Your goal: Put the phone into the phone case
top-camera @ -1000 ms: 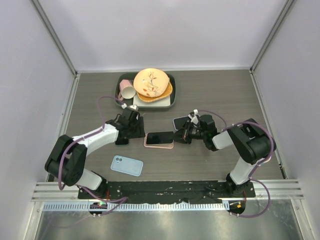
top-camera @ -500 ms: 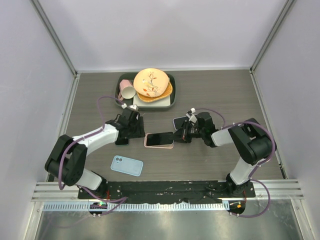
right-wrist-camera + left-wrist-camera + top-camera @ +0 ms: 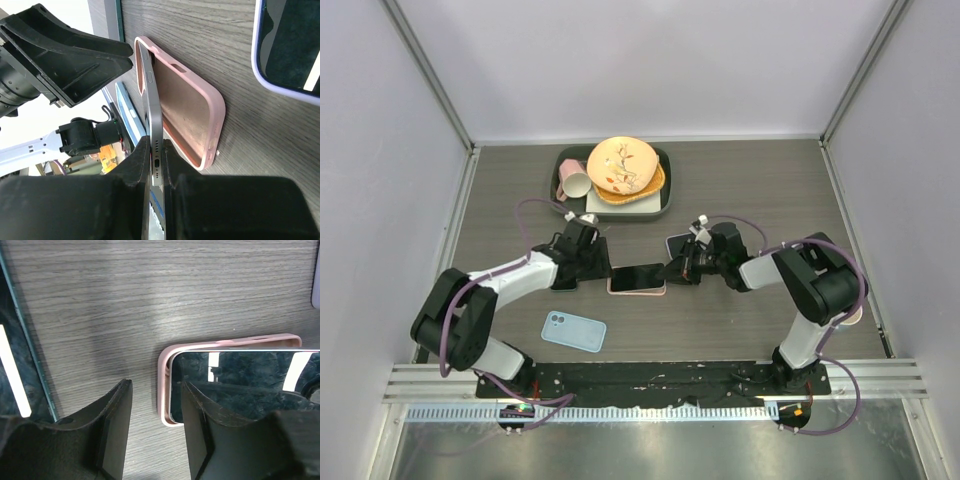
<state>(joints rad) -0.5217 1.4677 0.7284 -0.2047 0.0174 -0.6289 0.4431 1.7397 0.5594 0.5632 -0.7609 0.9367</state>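
in the right claw point(image 3: 155, 152), pinched tight endwise, the phone point(image 3: 152, 95) tilts to seat its far end in the case point(image 3: 187, 107); beyond, the left claw point(image 3: 155, 432) gapes, seemingly bracing it.

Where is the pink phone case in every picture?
Top view: the pink case lies mid-table, between the two arms.
Left wrist view: centre right, its rounded end showing.
Right wrist view: centre, its hollow inside facing the camera.
Shared landmark: the phone, tilted with one end in the case.
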